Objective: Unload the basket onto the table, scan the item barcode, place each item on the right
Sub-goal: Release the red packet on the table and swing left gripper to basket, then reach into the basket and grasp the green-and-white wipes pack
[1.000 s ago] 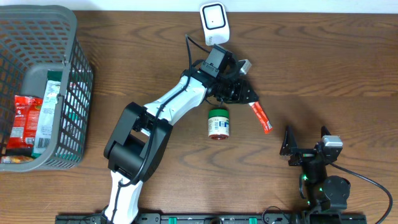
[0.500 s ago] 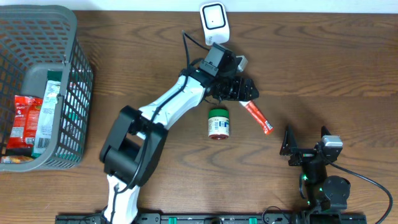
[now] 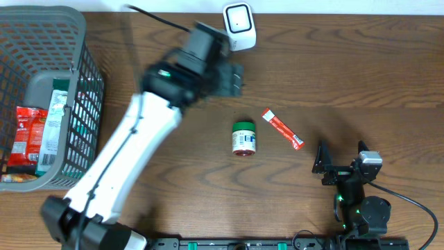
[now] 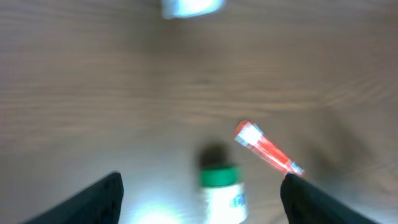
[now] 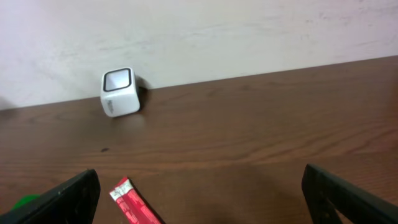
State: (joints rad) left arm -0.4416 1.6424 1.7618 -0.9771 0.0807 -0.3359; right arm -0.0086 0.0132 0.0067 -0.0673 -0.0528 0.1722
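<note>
A red stick packet (image 3: 282,129) lies flat on the wooden table, right of a green-lidded jar (image 3: 243,137). The white scanner (image 3: 239,26) stands at the back edge. My left gripper (image 3: 234,79), blurred, hangs open above the table, left of and behind the packet, below the scanner. In the left wrist view the packet (image 4: 268,150) and the jar (image 4: 221,186) lie well below the open left gripper (image 4: 202,199), which holds nothing. My right gripper (image 3: 342,158) rests open at the front right. From its wrist view the packet (image 5: 130,202) and the scanner (image 5: 119,91) show ahead of it.
A grey mesh basket (image 3: 87,118) stands at the left edge with snack packets (image 3: 28,132) inside. The left arm's white links (image 3: 118,167) stretch diagonally from the front edge toward the scanner.
My left gripper opened wider; the red packet still lies on the table. The left arm then swung up and to the left, away from it. The right arm stayed still.
</note>
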